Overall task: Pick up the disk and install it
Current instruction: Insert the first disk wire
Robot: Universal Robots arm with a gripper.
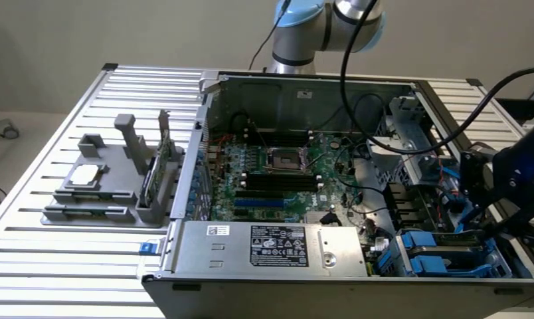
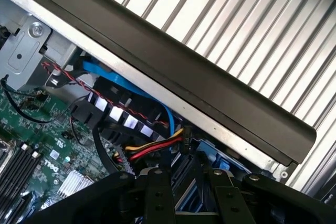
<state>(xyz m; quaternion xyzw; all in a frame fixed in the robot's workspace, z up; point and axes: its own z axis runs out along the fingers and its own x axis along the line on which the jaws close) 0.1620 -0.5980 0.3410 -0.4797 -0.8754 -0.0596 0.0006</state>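
Note:
The open computer case [image 1: 276, 249] lies on the slatted table. My gripper [image 1: 490, 229] reaches down into the drive bay [image 1: 444, 256] at the case's front corner, on the exterior view's right. In the wrist view, the black fingers [image 2: 157, 192] of my gripper [image 2: 188, 181] stand on either side of a blue-railed edge of the disk [image 2: 187, 199], and they are not yet shut on it. Most of the disk is hidden by the fingers and the bay. Blue plastic [image 2: 220, 157] of the bay shows just beyond the fingers.
A grey fixture [image 1: 103, 193] on the exterior view's left holds a small silver chip [image 1: 84, 175] and a thin green card [image 1: 165, 159]. Red, yellow and blue cables [image 2: 152, 148] run close to the fingers. The case's dark side wall [image 2: 210, 77] borders the bay. The motherboard [image 1: 276, 179] fills the middle.

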